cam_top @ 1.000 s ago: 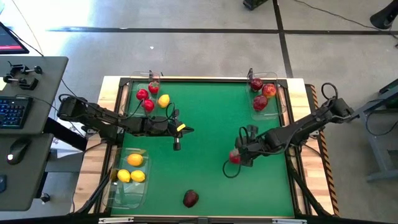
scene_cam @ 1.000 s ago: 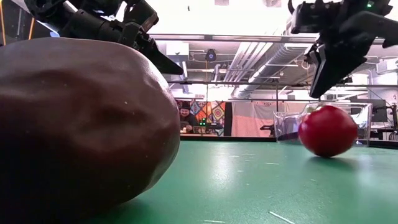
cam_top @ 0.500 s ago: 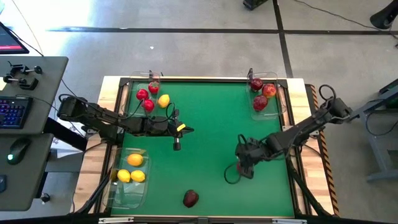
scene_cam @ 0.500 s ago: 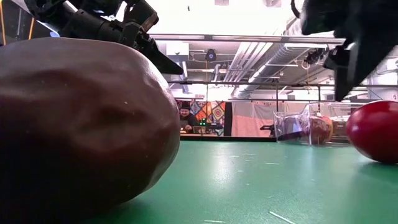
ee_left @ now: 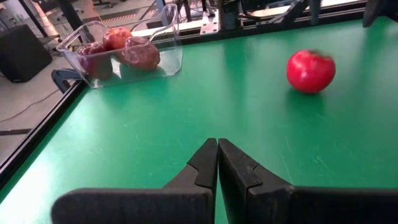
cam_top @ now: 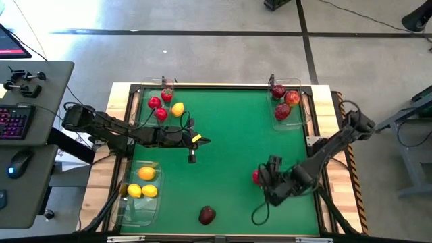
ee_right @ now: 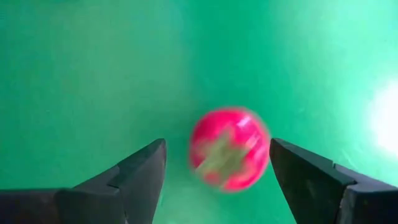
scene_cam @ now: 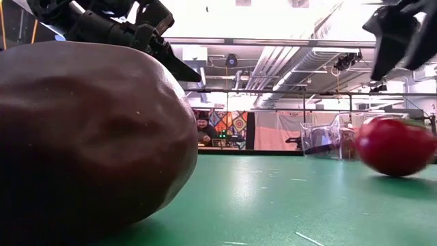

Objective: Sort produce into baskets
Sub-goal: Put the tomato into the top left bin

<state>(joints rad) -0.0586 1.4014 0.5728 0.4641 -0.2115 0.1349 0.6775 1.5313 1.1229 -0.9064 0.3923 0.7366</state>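
Observation:
A small bright red fruit (cam_top: 257, 177) (ee_right: 229, 149) lies on the green mat right of centre, blurred in the right wrist view. My right gripper (cam_top: 265, 184) (ee_right: 217, 146) hangs open above it, one finger to each side, touching nothing. My left gripper (cam_top: 202, 141) (ee_left: 217, 149) waits shut above the mat's left-centre. A dark red apple (cam_top: 207, 215) (scene_cam: 89, 137) rests on the mat near the front edge. Three clear baskets hold produce: far left (cam_top: 150, 94) red fruits, far right (cam_top: 299, 91) apples, near left (cam_top: 137, 210) lemons.
A raised black frame (cam_top: 223, 86) and wooden borders edge the mat. The mat's middle lies bare. A desk with a keyboard (cam_top: 17, 121) stands left of the table. A person (scene_cam: 203, 128) sits far behind in the room.
My right gripper has opened and moved toward the table's near edge, rising off the red fruit. The fruit has rolled a short way along the mat toward the near edge and is still blurred with motion.

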